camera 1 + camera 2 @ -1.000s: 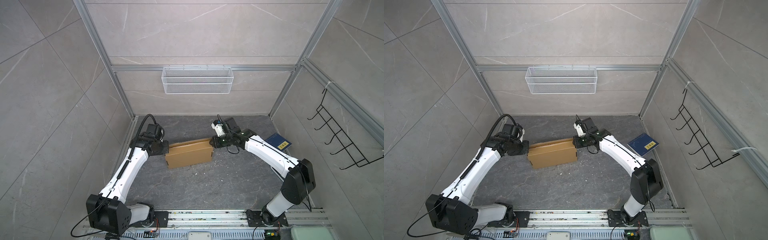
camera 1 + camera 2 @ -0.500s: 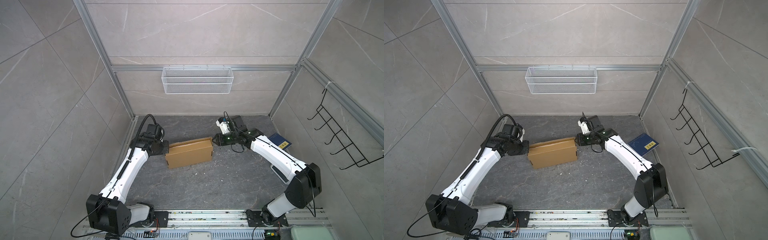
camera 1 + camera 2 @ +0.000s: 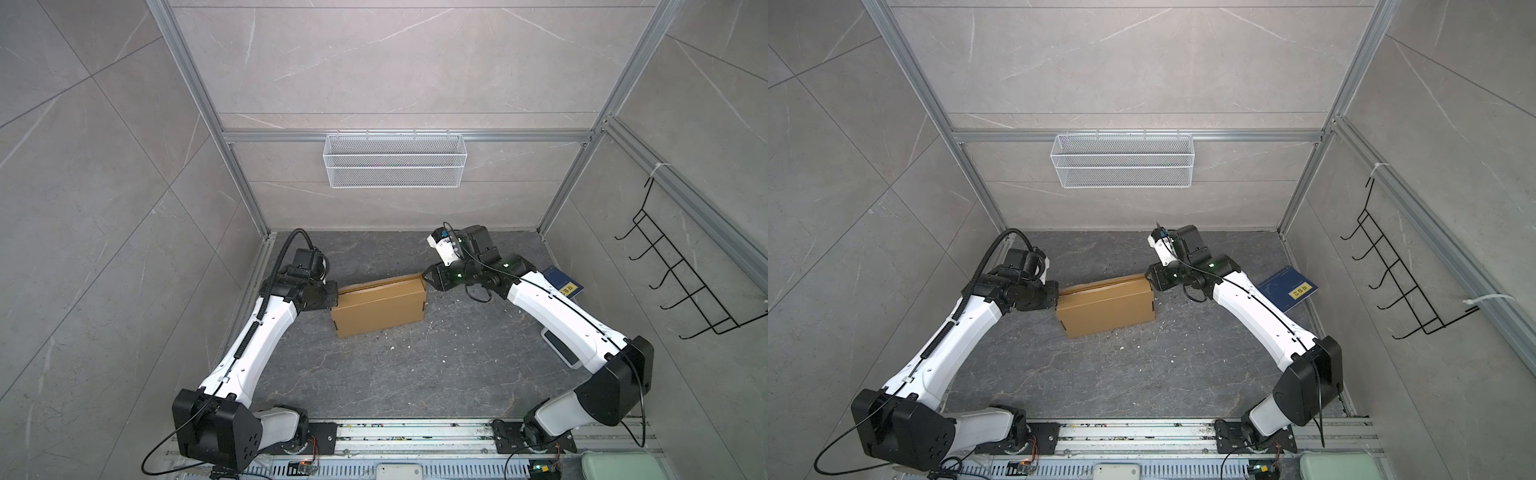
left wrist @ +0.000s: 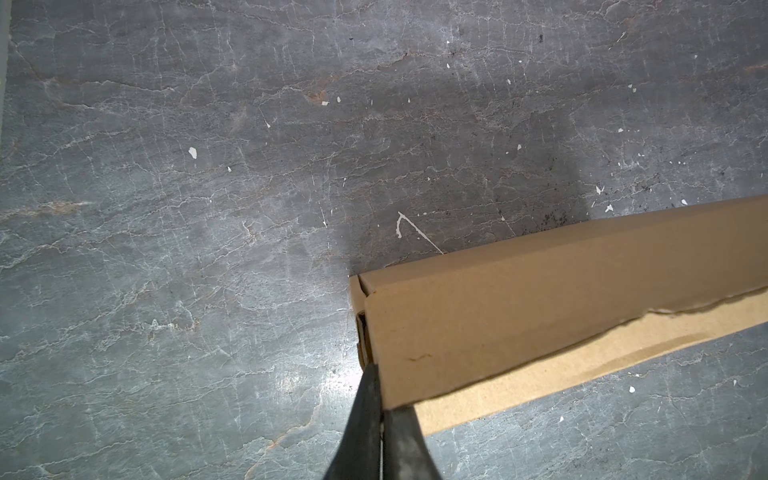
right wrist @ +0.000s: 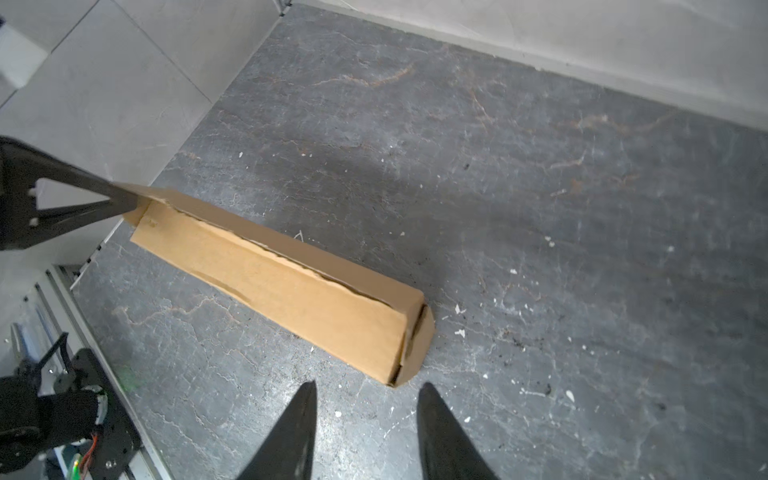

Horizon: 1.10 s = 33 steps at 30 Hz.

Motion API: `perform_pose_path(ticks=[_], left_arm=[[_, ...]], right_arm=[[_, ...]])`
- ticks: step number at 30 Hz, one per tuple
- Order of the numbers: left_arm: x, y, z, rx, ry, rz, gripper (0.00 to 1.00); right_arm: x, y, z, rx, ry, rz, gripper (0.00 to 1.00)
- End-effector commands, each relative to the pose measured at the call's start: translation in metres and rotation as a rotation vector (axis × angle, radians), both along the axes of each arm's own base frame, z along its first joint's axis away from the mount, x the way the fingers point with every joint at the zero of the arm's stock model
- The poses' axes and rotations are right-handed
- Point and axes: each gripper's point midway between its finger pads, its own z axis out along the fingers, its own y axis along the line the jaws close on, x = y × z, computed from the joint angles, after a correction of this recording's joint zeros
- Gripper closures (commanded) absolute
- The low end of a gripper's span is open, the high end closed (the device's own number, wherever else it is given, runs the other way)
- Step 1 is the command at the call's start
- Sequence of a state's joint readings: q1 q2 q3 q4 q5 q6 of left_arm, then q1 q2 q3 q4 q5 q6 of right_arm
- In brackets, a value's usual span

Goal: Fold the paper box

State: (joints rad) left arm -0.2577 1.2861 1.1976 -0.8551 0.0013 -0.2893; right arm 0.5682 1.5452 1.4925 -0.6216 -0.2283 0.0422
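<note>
Mid-bench in both top views: shallow brown corrugated-cardboard paper box lies on the dark grey stone bench.
Left wrist view: left gripper pinches the box's end corner.
Right wrist view: right gripper stands released, just short of the opposite end.

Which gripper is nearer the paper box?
Left. The left gripper is shut on a corner of the paper box; the right gripper, jaws open, sits just clear of the opposite end.
</note>
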Motion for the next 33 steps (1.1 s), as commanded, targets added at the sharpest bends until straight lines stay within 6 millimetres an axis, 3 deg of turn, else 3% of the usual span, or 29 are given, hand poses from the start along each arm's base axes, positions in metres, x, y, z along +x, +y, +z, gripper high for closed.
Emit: perform_pose_path(ticks=[1,8,12,21,33], left_arm=[[-0.026,-0.002,-0.027,0.008,0.141,-0.041,1.0],[-0.025,-0.004,-0.026,0.009,0.136,-0.053,1.0],[-0.025,-0.005,-0.028,0.009,0.139,-0.055,1.0],[-0.025,-0.005,-0.028,0.008,0.135,-0.057,1.0],[-0.024,-0.005,-0.028,0.008,0.131,-0.056,1.0]], right_arm=[[0.001,0.008,0.005,-0.151,-0.135,0.13,0.51],[-0.02,0.046,0.0,-0.342,-0.385,0.426,0.37],[-0.034,0.072,-0.019,-0.477,-0.5,0.594,0.27],[-0.012,0.104,-0.026,-0.548,-0.562,0.622,0.24],[-0.005,0.117,-0.024,-0.557,-0.636,0.637,0.17]])
